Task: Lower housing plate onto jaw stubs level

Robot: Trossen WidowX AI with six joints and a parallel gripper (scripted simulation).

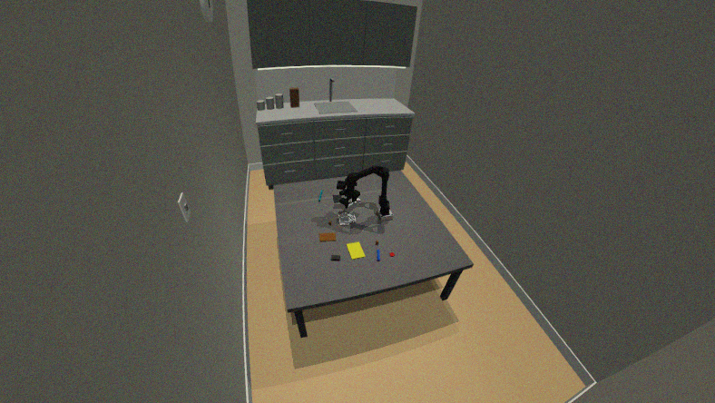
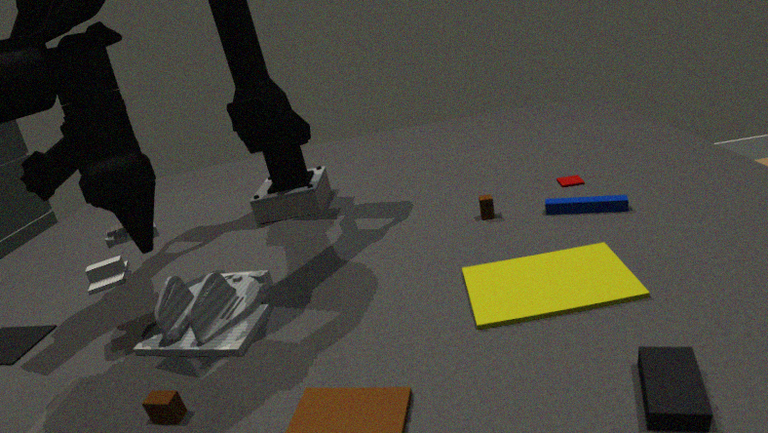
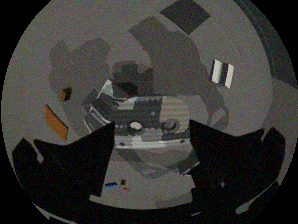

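Note:
My gripper (image 1: 345, 204) (image 2: 145, 250) (image 3: 150, 123) is shut on the grey housing plate (image 3: 150, 106) (image 2: 115, 236), which lies across between the fingers in the wrist view, with two round holes showing. In the exterior view the near finger covers much of the plate. The plate is in the air, behind and left of the ridged light base (image 2: 231, 345) (image 1: 342, 222). On that base stand two grey leaf-shaped jaws, the left jaw (image 2: 172, 307) and the right jaw (image 2: 214, 304). In the wrist view the plate hides part of the base. The stubs cannot be made out.
A white cradle (image 2: 107, 274) (image 3: 216, 72) and a dark mat (image 2: 23, 341) (image 3: 185, 15) lie to the left. An orange cube (image 2: 165, 407) (image 3: 65, 94) and orange slab (image 2: 352, 411) (image 3: 56, 122) lie nearer the camera. A yellow slab (image 2: 553, 285) and black block (image 2: 672, 384) lie right.

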